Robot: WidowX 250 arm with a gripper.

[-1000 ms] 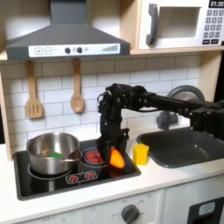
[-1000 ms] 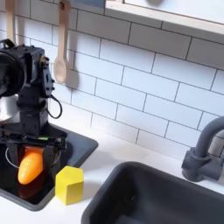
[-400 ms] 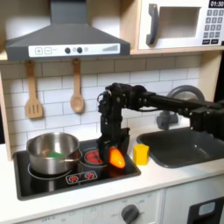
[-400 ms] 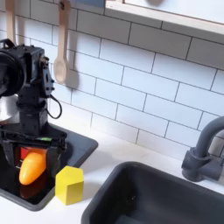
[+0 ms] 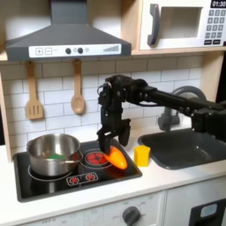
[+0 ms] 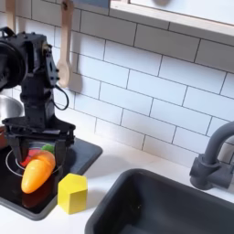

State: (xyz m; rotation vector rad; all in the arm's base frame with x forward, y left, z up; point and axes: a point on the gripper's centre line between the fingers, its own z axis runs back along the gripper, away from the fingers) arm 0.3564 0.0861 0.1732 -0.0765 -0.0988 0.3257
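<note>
Pincer [image 6: 40, 151]: your fingers are opening around the carrot's [image 6: 37, 170] top end, and it lies on the stove [image 6: 80, 154].
Yellow block [image 6: 72, 193]: on the desk [image 6: 114, 171], at the carrot's 4 o'clock in the second exterior view.

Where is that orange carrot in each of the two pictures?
First exterior view: the carrot lies low in the middle, on the stove, just below the gripper.
Second exterior view: the carrot is at lower left, under the gripper.
Shared landmark: the yellow block, just right of the carrot in both exterior views.
</note>
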